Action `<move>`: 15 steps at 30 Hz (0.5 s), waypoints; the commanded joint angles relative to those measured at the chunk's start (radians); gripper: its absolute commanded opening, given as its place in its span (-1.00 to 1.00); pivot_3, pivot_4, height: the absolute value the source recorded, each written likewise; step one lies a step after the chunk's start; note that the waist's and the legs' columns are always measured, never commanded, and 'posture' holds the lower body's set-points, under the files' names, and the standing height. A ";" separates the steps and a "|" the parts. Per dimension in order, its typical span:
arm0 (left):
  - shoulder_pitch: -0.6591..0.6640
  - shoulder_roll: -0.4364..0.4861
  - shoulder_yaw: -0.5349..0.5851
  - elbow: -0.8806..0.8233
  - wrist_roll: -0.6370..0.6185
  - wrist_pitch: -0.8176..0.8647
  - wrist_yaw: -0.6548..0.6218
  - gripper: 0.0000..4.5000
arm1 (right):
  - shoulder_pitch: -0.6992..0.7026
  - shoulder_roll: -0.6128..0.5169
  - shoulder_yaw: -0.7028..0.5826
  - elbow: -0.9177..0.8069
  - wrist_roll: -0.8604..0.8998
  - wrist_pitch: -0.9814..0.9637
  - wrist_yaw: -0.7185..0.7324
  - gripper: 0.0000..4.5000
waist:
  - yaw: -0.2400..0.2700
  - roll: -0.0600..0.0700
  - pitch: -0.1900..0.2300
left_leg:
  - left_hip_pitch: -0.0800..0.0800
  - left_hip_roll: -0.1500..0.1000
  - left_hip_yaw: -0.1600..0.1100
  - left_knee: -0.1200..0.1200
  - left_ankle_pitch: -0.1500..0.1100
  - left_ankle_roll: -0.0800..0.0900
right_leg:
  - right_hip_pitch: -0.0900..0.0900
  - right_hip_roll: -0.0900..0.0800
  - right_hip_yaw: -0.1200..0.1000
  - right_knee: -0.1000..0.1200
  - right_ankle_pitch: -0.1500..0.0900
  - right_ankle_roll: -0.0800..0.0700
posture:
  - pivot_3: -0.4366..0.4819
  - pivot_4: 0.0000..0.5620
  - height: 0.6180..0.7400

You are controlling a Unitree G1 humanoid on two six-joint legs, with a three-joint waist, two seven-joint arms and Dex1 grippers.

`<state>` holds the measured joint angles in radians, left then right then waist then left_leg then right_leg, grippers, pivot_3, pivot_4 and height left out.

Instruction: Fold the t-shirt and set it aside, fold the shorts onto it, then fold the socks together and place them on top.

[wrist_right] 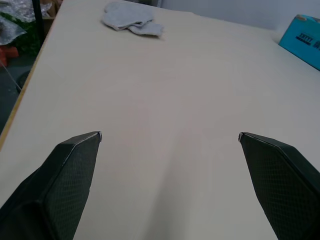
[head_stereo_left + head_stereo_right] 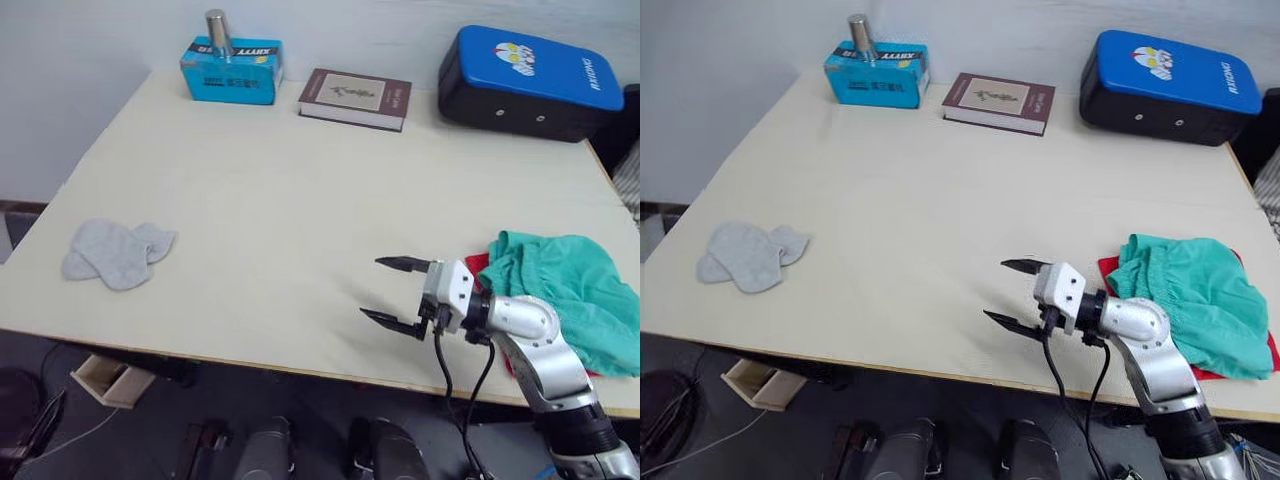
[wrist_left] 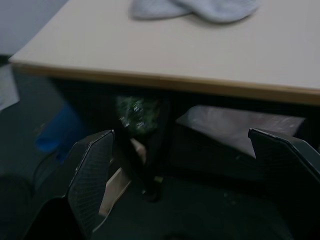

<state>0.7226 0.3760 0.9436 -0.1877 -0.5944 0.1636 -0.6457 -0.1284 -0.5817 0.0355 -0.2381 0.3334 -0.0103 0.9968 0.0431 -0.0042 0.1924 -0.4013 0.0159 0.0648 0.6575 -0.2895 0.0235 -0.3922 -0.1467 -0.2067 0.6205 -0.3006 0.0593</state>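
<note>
Two socks (image 2: 117, 252) near the table (image 2: 300, 200) left edge, well apart from shorts (image 2: 570, 290).

The t-shirt (image 2: 1110, 266), bright red, is seen at the table's right near edge, mostly covered by the shorts (image 2: 1195, 300), teal-green and bunched in a loose heap (gathered waistband visible). The socks (image 2: 117, 251), light grey, are laid flat and overlapping at the table's left near side, well apart from both garments.
</note>
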 commanded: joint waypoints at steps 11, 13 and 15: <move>-0.333 0.527 -0.221 -0.046 0.046 0.419 0.066 1.00 | 0.025 -0.023 -0.024 -0.096 0.045 -0.003 -0.001 0.99 | -0.009 0.002 0.004 | 0.002 0.002 0.005 0.001 0.001 0.000 | -0.001 0.004 0.005 0.003 0.000 0.001 | -0.05 -0.47 1.00; -0.454 0.592 -0.313 0.049 0.093 0.433 0.055 1.00 | 0.020 -0.018 -0.017 -0.095 0.039 -0.003 -0.011 0.99 | -0.017 0.002 0.004 | 0.001 0.002 0.006 -0.001 0.001 -0.001 | -0.002 0.006 0.005 0.003 0.000 0.000 | -0.05 -0.47 1.00; -0.582 0.630 -0.404 0.153 0.139 0.430 0.051 1.00 | 0.023 -0.015 -0.009 -0.096 0.032 -0.007 -0.017 0.99 | -0.020 0.001 0.004 | 0.003 0.003 0.009 -0.004 0.004 -0.005 | -0.003 0.008 0.008 0.003 0.000 0.000 | -0.05 -0.47 1.00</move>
<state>0.1784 0.9872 0.5783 -0.0973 -0.4952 0.5924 -0.5899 -0.1054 -0.6036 0.0293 -0.3107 0.3656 -0.0100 0.9885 0.0233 -0.0031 0.1963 -0.3951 0.0180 0.0771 0.6500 -0.2846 0.0162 -0.3942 -0.1344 -0.1966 0.6248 -0.3005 0.0596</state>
